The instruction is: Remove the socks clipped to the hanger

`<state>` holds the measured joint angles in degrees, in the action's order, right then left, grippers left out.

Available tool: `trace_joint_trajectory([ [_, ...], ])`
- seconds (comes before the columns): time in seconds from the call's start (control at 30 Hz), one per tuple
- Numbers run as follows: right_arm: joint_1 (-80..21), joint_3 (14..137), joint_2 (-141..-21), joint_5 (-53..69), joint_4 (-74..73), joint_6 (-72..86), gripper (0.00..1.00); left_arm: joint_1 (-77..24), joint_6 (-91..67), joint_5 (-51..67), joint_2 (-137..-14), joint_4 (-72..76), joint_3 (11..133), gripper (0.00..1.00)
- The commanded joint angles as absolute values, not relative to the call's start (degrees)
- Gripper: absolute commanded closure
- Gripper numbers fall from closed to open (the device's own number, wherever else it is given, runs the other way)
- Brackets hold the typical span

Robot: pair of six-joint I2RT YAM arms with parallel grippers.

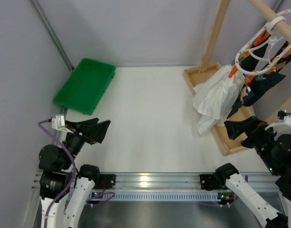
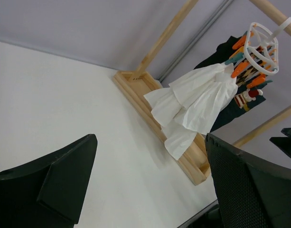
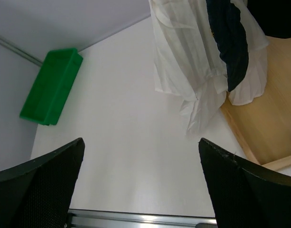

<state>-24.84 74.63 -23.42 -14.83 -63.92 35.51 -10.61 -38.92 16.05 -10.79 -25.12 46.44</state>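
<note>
Socks (image 1: pixel 261 84) hang clipped on hanger (image 1: pixel 257 47), beside white cloth (image 1: pixel 215 97). Left pincer (image 1: pixel 100 130) open, empty, near green tray (image 1: pixel 86 84). Right pincer (image 1: pixel 234 129) open, empty, by rack (image 1: pixel 229 144).

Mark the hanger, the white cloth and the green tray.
hanger (image 1: pixel 259 51): top external view, its white inner ring.
white cloth (image 2: pixel 197 102): left wrist view, middle folds.
green tray (image 3: pixel 48 90): right wrist view, outer wall.

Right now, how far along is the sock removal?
Done: nothing visible; the socks hang clipped on the hanger beside a white cloth. In hand: nothing; left end effector and right end effector are open, empty, apart from it. Left: unclip every sock.
</note>
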Motion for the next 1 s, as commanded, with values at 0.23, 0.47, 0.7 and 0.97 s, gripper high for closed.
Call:
trace_joint_trajectory([
  [0.23, -24.3, 72.7, -33.1, -12.1, -66.1, 26.9, 0.01, -10.5, -49.4, 11.5, -25.0, -27.4, 39.9, 0.14],
  [0.47, -24.2, 76.9, -39.4, -23.5, -71.3, 27.9, 0.01, -15.6, -47.8, 14.1, -55.1, -22.6, 49.3, 0.03],
  [0.7, -24.3, 82.3, -41.5, -25.5, -72.9, 30.4, 0.01, -40.2, -41.4, -0.9, -73.5, -11.9, 67.7, 0.02],
  [0.97, -24.3, 103.1, -51.2, -28.3, -79.1, 28.4, 0.01, -52.8, -35.5, -1.3, -85.3, -3.5, 79.2, 0.04],
])
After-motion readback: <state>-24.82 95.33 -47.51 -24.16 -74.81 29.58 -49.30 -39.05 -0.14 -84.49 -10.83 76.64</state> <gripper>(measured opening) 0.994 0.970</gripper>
